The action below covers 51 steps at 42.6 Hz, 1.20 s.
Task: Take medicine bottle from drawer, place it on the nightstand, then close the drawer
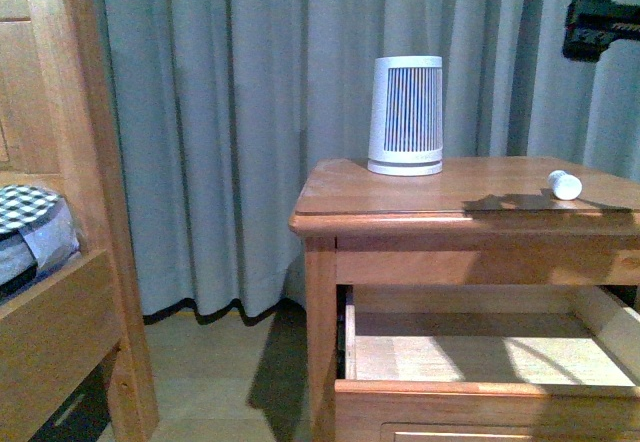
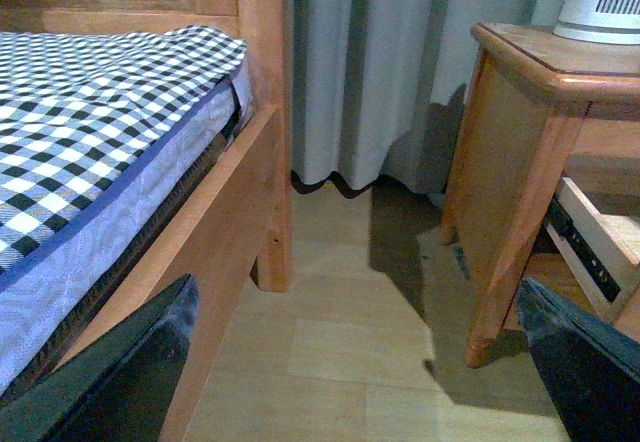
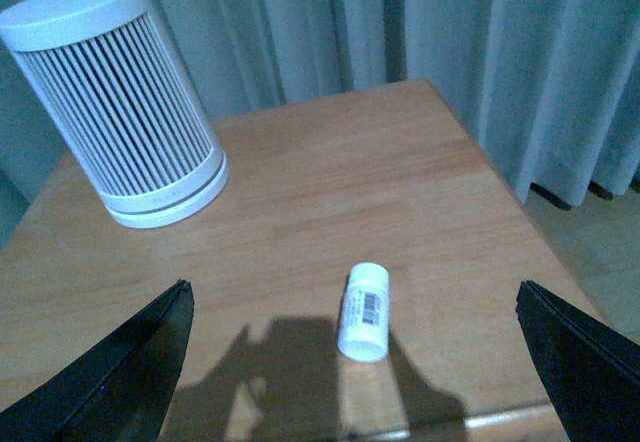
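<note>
Bottle (image 1: pixel 565 184) on its side on the nightstand (image 1: pixel 400 202), close to the top's near right edge, touching nothing but the wood. Barcode label facing up in the right wrist view (image 3: pixel 364 312). Well apart from the striped cylinder (image 1: pixel 406 115), upright toward the far side of the same top, left of the bottle.

Right gripper (image 3: pixel 351 284) above the top, looking down on the bottle, jaws spread wide, nothing between them (only its shadow falling on the wood beside the bottle). Black part of the right arm (image 1: pixel 600 20) high at the right in the front view, in front of the curtain (image 1: pixel 240 112).

Drawer (image 1: pixel 480 390) pulled out toward the near side, just under the top, pale wooden bottom lit in patches. Slide rail on its side visible in the left wrist view (image 2: pixel 590 262).

Left gripper (image 2: pixel 356 281) low over the floor (image 2: pixel 340 352), between the bed (image 2: pixel 230 262) on the left and the nightstand on the right, jaws likewise wide apart and holding nothing. Checked sheet (image 2: pixel 90 112) on the mattress, blue edging along its side. Curtain hanging down to the floor behind both pieces of furniture.
</note>
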Each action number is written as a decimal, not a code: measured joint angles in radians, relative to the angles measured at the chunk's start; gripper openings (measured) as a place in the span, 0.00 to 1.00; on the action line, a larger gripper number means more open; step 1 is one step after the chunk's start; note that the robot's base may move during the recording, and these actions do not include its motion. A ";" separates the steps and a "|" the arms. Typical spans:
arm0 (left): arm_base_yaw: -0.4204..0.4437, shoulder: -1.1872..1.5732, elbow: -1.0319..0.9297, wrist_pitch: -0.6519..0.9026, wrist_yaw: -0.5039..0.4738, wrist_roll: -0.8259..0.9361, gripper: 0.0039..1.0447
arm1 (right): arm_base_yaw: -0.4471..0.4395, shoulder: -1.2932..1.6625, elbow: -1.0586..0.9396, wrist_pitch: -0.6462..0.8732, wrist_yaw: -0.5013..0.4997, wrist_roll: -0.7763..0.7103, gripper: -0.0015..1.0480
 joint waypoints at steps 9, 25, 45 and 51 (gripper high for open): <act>0.000 0.000 0.000 0.000 0.000 0.000 0.94 | -0.006 -0.304 -0.459 0.146 -0.045 -0.003 0.93; 0.000 0.000 0.000 0.000 0.000 0.000 0.94 | 0.054 -0.397 -1.020 0.296 -0.070 0.034 0.93; 0.000 0.000 0.000 0.000 0.000 0.000 0.94 | 0.121 0.078 -0.932 0.598 0.039 0.041 0.93; 0.000 0.000 0.000 0.000 0.000 0.000 0.94 | 0.112 0.167 -0.834 0.606 0.046 0.018 0.93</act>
